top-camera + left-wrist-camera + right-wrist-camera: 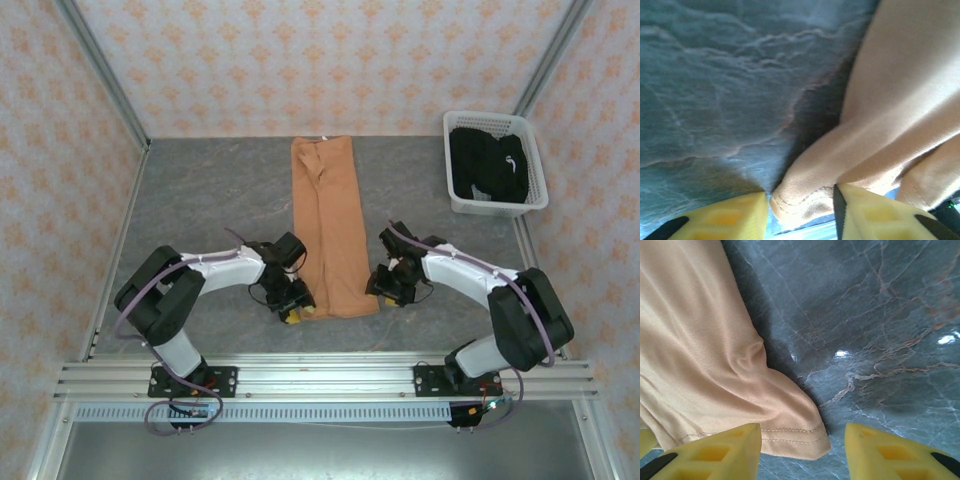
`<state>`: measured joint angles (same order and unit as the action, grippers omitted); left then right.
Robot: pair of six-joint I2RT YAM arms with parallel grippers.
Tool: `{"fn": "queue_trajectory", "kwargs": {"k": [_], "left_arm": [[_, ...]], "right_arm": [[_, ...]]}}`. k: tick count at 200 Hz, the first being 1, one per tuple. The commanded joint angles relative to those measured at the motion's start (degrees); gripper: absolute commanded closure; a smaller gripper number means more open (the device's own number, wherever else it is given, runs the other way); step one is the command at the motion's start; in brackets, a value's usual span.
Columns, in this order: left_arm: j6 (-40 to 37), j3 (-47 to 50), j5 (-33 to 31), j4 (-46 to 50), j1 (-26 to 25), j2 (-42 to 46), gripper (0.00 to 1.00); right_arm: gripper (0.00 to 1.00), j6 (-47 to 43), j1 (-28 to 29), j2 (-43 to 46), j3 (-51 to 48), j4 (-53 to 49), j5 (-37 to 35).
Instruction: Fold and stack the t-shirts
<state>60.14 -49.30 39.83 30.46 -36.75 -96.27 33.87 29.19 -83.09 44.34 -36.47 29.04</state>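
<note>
Two t-shirts belong to this job. The orange t-shirt [325, 225] lies in the middle of the table [200, 200] as a long narrow strip, folded along its length. It reaches from close to the far edge toward the near edge. The black t-shirt [485, 165] lies in the white basket [541, 195] at the far right corner.

I judge that the step in hand is the cross fold of the orange strip. The left gripper [292, 312] sits at the strip's near left corner and the right gripper [385, 288] at its near right corner. In the right wrist view the yellow fingers [725, 450] are spread wide. The hemmed corner lies between them, close to one finger, with bare table before the other. In the left wrist view the fingers [727, 217] stand on both sides of the bunched corner and cloth fills the gap. Whether they press it I cannot tell.

The next move probably calls for both grippers to pinch their corners, lift together and carry the near hem toward the far edge, level, so the layers do not slide.

Bare table lies on both sides of the strip, and the basket is well apart. The strip's far end is near the far edge, so there is little room to overshoot.
</note>
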Motion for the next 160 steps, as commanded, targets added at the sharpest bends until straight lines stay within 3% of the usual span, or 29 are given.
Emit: {"fn": "queue_trajectory", "kwargs": {"k": [1,57,67,82,108,160], "left_arm": [[2.13,-1.31,-0.09,-9.83,-1.48,-3.46,0.67],[2.71,-2.01,-1.81,-11.80,-1.48,-4.22,0.85],[2.79,-1.47,-2.30,-11.65,-1.53,-3.84,0.90],[2.58,-0.67,-2.78,-11.04,-1.48,-3.34,1.00],[1.39,0.86,-3.96,-8.54,-1.48,-1.64,1.00],[-1.10,7.44,-3.28,-2.91,-2.16,4.64,1.00]], "right_arm": [[0.55,2.33,-0.10,-1.57,-1.82,3.42,1.56],[0.58,6.71,2.73,-4.96,-1.45,6.91,1.93],[0.63,7.52,3.13,-5.31,-1.45,7.40,1.48],[0.81,8.86,3.55,-5.77,-1.23,7.96,1.17],[1.00,10.87,4.03,-4.99,-0.41,5.44,-0.37],[1.00,13.66,5.70,-2.47,-1.18,-3.93,4.41]]}}
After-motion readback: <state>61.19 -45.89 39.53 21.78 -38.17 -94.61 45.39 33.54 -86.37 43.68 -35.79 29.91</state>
